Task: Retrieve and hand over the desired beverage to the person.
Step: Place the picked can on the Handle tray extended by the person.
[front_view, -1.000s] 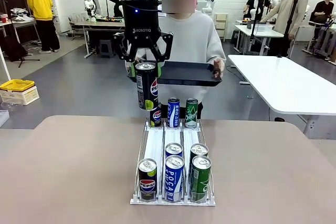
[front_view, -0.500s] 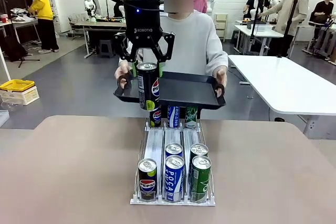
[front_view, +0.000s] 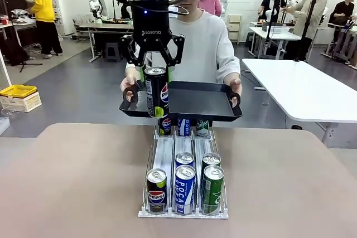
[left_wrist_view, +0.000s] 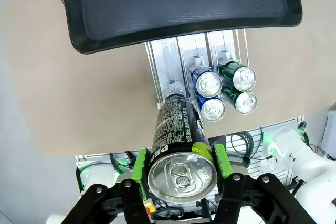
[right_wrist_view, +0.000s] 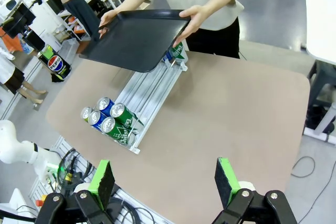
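Front view — my left gripper (front_view: 156, 74) is clamped on a black Pepsi can (front_view: 157, 96) above the rack (front_view: 165, 157); my right gripper (right_wrist_view: 165, 181) gapes wide — empty.

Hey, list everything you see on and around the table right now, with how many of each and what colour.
table: one, beige, under the rack
can rack: one, clear and silvery, three lanes, mid-table
black Pepsi cans: two, left lane, one near, one far
blue cans: three, middle lane, two near, one far
green cans: three, right lane, two near, one far
held Pepsi can: one, black, upright in the air at the tray's left part
tray: one, black, held over the rack's far end
person: one, light grey sweatshirt, far side, both hands on the tray
left claw: shut on the held Pepsi can
right claw: open, holding nothing, above the table
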Robot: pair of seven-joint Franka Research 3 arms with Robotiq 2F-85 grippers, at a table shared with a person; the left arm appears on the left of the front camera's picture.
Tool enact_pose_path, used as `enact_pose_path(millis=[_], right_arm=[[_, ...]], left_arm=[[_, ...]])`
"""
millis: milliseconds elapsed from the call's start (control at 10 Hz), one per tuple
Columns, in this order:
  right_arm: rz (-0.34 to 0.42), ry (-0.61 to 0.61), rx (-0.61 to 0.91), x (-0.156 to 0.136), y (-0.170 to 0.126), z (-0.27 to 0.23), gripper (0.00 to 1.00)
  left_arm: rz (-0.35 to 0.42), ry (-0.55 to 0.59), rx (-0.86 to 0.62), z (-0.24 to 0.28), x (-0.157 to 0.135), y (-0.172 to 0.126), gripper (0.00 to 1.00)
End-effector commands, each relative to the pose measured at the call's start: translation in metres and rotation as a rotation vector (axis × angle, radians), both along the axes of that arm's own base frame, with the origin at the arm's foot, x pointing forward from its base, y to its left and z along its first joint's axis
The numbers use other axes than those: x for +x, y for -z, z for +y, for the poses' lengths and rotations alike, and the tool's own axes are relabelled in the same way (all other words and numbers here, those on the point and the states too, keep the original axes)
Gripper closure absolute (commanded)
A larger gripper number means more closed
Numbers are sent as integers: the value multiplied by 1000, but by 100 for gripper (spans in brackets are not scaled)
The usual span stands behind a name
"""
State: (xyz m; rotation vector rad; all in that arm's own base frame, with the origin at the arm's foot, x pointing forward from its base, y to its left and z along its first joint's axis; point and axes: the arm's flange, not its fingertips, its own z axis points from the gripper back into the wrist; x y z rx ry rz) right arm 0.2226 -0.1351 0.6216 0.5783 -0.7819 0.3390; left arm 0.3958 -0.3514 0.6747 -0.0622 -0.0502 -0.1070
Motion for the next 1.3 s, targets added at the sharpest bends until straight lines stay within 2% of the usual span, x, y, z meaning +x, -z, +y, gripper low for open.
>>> enact_pose_path(millis=[0,700,800,1200], right_arm=[[-12,-16,14,3,0,1,0],[-12,-16,14,3,0,1,0],[-12,-16,14,3,0,1,0],[-12,-16,14,3,0,1,0]], left_arm=[[-12,13,9,7,-5,0,100],[-12,13,9,7,-5,0,100],[0,0,0,0,0,0,41],[-45,-1,-25,11,71,-19,41]])
